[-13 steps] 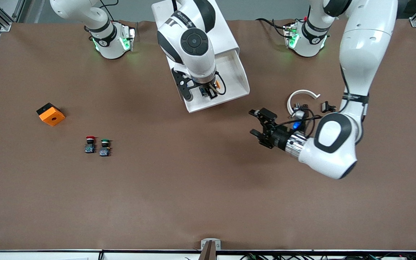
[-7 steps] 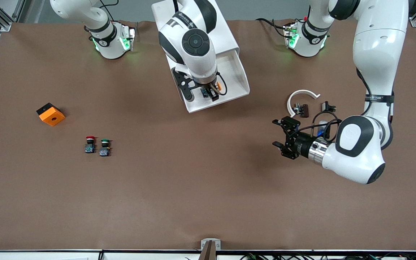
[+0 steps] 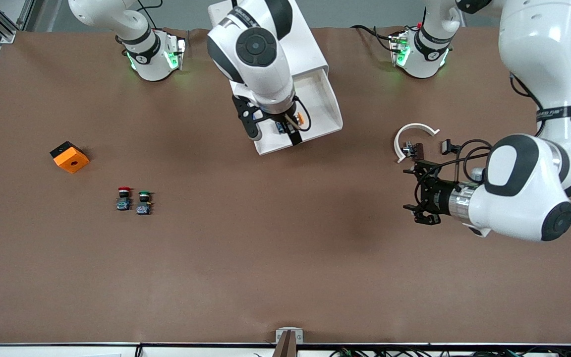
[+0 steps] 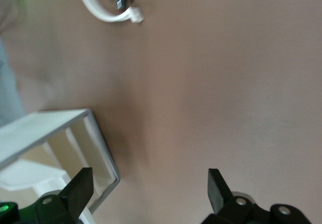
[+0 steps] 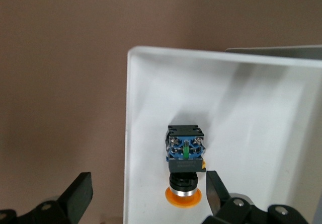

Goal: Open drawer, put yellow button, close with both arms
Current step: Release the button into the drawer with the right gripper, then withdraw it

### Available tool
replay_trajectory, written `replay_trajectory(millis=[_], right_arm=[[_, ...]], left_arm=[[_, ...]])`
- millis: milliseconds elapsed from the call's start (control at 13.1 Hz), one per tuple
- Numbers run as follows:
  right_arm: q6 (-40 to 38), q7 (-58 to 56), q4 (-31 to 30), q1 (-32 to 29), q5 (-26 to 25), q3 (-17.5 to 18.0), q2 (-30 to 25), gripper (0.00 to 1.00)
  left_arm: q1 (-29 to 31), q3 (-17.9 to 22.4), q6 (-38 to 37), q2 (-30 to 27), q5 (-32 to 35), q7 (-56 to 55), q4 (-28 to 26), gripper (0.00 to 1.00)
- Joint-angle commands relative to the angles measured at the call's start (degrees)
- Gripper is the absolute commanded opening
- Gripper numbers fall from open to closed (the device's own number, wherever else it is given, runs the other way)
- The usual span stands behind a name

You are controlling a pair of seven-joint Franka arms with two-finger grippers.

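The left gripper (image 3: 417, 196) has been drawn back toward its own end of the table, fingers spread and empty. The right gripper (image 3: 274, 133), fingers parted, is held over the drawer (image 3: 327, 111); the yellow button (image 5: 185, 162) is seen lying released in the tray, cap toward 6 o'clock in the right wrist view.

3 buttons (image 3: 124, 198), 1 orange block (image 3: 69, 157), 1 cabinet (image 3: 310, 54), maybe 2 clips (image 3: 450, 146).

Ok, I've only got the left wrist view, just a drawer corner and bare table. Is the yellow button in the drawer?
Observer: Yes, the yellow button lies on its side in the open drawer.
Operator: Is the right gripper holding it?
Observer: No, the right gripper is open above it, not clamping it.
Operator: And where does my left gripper sit overall?
Observer: The left gripper is open over bare table, toward the left arm's end, apart from the drawer.
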Motion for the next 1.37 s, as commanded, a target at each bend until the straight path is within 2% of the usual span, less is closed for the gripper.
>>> replay_trajectory(millis=[0, 381, 534, 610, 839, 1143, 1296], right_arm=[[-5.08, -3.9, -0.24, -3.66, 1.31, 0.28, -4.17, 1.0], [-16.77, -23.05, -0.5, -11.47, 1.31, 0.28, -10.76, 1.0], [-21.43, -31.3, -0.94, -15.51, 1.31, 0.28, -13.4, 1.0], [-23.8, -36.31, -1.2, -18.41, 1.31, 0.28, -14.37, 1.0], [-29.26, -56.25, -2.95, -27.81, 1.31, 0.19, -18.06, 1.0], [-29.98, -78.93, -8.57, -40.02, 1.05, 0.11, -20.62, 1.0], [-29.37, -88.7, -10.07, -44.96, 0.53, 0.11, -20.62, 1.0]], left_arm=[[-2.7, -0.18, 4.73, -1.02, 4.72, 12.12, -1.15, 1.0], [-8.94, -0.61, 9.14, -1.28, 14.22, 24.55, -1.76, 1.0], [-9.21, -3.94, 11.51, -1.9, 16.32, 29.99, -2.9, 1.0], [-10.08, -6.31, 13.0, -1.99, 19.38, 30.19, -2.91, 1.0], [-11.4, -10.18, 17.48, -1.99, 21.17, 30.9, -4.92, 1.0], [-16.41, -11.52, 18.9, -2.6, 21.61, 30.19, -8.61, 1.0], [-17.65, -13.61, 19.34, -4.09, 21.61, 30.19, -11.68, 1.0]])
